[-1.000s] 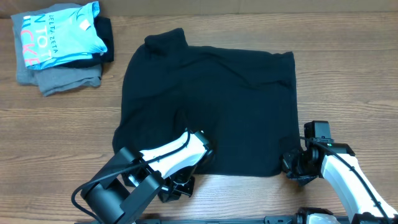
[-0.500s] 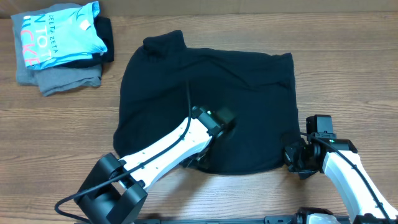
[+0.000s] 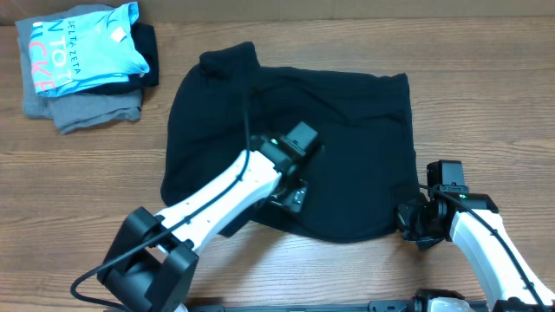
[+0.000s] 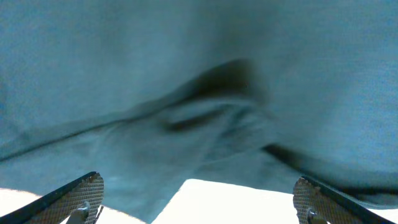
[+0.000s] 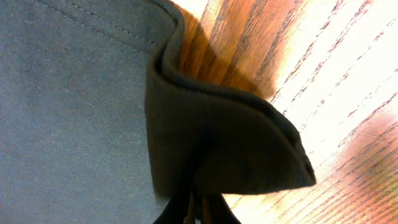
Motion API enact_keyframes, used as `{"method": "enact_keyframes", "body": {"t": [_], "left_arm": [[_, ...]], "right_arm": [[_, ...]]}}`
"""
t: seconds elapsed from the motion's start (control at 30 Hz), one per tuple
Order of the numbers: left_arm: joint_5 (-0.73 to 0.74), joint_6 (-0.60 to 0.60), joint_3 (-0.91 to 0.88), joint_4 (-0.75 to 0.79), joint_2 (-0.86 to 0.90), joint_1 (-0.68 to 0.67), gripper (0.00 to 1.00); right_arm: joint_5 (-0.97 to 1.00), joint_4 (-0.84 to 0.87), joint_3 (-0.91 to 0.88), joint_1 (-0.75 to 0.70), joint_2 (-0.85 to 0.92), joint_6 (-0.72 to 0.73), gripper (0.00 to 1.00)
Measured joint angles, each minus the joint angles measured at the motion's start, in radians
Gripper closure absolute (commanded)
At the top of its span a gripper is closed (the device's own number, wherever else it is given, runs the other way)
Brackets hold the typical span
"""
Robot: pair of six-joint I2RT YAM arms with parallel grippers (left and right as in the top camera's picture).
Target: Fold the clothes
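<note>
- The black T-shirt [image 3: 347,121] lies spread over the middle of the table [image 3: 87,191], with one sleeve pointing to 11 o'clock.
- The left gripper [image 4: 199,198] is over the shirt's 6 o'clock part. Its fingers [image 4: 81,193] stand wide apart, with rumpled cloth just beyond them and none between them.
- The left arm reaches in from the table's 7 o'clock edge toward the centre.
- The right gripper [image 3: 409,221] sits at the shirt's 4 o'clock corner, pinched tight on a folded bit of hem.
- The right arm comes in from 5 o'clock.
</note>
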Motion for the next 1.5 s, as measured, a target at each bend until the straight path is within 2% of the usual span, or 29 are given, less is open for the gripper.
{"method": "enact_keyframes", "body": {"t": [0.23,0.33,0.53,0.67,0.77,0.9,1.1,1.3,1.5], "left_arm": [[0.001,-0.041,0.002,-0.201,-0.006,0.118,0.0],[0.001,-0.079,0.002,-0.234,-0.05,0.139,0.0],[0.015,-0.156,0.003,-0.279,-0.313,0.145,0.0],[0.057,-0.196,-0.002,-0.317,-0.486,0.145,0.06],[0.113,-0.219,-0.079,-0.312,-0.57,0.145,0.1],[0.211,-0.24,-0.252,-0.199,-0.598,0.145,0.11],[0.319,-0.262,-0.477,-0.01,-0.551,0.158,0.15],[0.348,-0.274,-0.554,0.096,-0.473,0.229,0.21],[0.354,-0.25,-0.571,0.162,-0.364,0.303,0.22]], "right_arm": [[0.022,-0.004,0.001,0.0,0.0,0.0,0.96],[0.026,-0.004,0.001,0.0,0.0,-0.001,0.96],[0.03,-0.005,0.001,0.0,0.0,0.0,0.96],[0.032,-0.005,0.002,0.0,0.0,0.0,0.96],[0.033,-0.006,0.002,0.0,0.0,0.0,0.96],[0.032,-0.005,0.003,0.0,0.0,-0.001,0.96],[0.022,-0.007,0.004,0.0,0.0,-0.014,0.96],[0.022,-0.01,0.004,0.0,0.0,-0.023,0.96],[0.022,-0.015,0.004,0.0,0.0,-0.024,0.96]]}}
